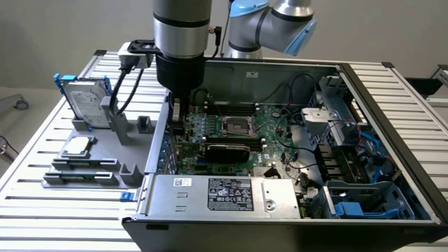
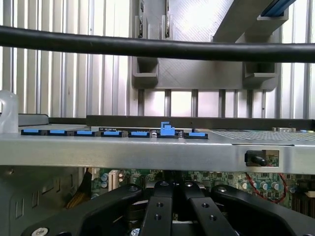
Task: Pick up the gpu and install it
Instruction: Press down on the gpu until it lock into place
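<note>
**Operator:** Where are you?

**Arm:** My gripper (image 1: pixel 178 123) hangs inside the open black steel computer case (image 1: pixel 392 105), tight against the wall on the exterior view's left. From my wrist, my gripper (image 2: pixel 176 216) sits just under that wall's flat, brushed grey metal lip, which carries a row of small blue plastic clips (image 2: pixel 168 130).

**Operator:** Jaws?

**Arm:** They are clenched. I cannot tell on what, if anything.

**Operator:** And the gpu?

**Arm:** The thin rectangular card with the matte black cover (image 1: pixel 227 152) stands on edge on the green motherboard (image 1: pixel 269 126), near me, between the square CPU socket and the silver sheet-metal power supply box (image 1: pixel 224 197). I do not touch it.

**Operator:** Room to move?

**Arm:** Little. The wall is just beside me and the board's upright parts crowd below. Above the case it is open. A thick, smooth black cable (image 2: pixel 147 46) crosses my wrist view.

**Operator:** Outside the case?

**Arm:** A grey moulded plastic fixture tray (image 1: pixel 91 173) lies on the ribbed aluminium table (image 1: pixel 42 210). It holds a silver hard drive in a blue frame (image 1: pixel 87 107), upright, and a small square silver chip (image 1: pixel 78 146), lying flat. Both are well apart from me.
</note>
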`<act>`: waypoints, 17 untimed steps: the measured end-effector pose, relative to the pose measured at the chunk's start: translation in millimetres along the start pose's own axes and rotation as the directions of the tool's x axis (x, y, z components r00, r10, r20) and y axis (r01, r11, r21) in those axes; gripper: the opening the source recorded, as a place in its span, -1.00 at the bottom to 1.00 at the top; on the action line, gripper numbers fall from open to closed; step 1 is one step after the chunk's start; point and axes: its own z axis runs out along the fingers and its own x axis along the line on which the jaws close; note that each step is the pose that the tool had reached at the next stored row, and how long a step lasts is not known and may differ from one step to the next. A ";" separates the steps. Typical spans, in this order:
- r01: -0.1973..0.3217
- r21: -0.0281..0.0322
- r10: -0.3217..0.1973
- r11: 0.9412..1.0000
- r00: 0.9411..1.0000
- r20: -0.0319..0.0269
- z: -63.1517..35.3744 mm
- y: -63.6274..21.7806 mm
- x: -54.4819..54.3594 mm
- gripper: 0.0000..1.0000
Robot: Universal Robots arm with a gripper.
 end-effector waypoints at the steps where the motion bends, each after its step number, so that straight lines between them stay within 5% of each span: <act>1: 0.000 0.000 0.000 1.000 1.000 0.000 -0.8 0.1 0.1 -0.79; 17: -0.012 -0.002 0.012 1.000 1.000 0.001 -3.2 4.3 0.1 -0.79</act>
